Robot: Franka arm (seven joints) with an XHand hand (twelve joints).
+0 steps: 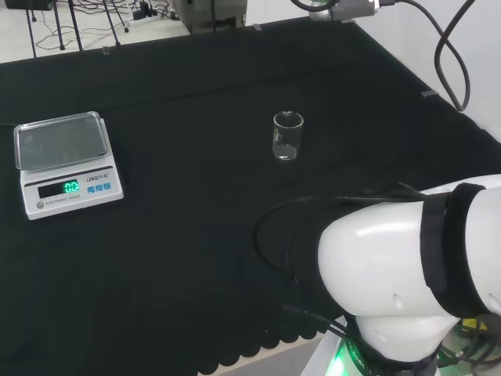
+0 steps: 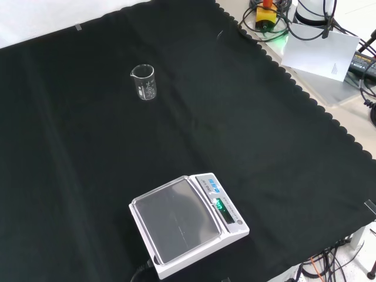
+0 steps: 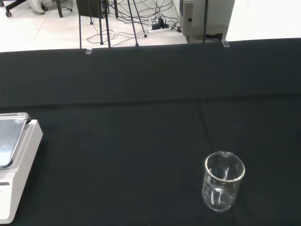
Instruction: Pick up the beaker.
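I cannot tell how the fingers are set. I count one clear glass beaker (image 1: 287, 135) upright on the black cloth (image 1: 188, 204) of the bench, untouched, and one white electronic scale (image 1: 66, 162) well apart to its left in the head view.

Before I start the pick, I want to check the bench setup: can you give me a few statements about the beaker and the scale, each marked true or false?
1. The beaker stands upright on the black cloth. True.
2. The beaker sits on the scale's pan. False: it stands on the cloth, well apart from the scale.
3. The scale's pan carries nothing. True.
4. The beaker lies tipped on its side. False: it is upright, mouth up.
5. In the head view, the scale is to the right of the beaker. False: it is to the left.
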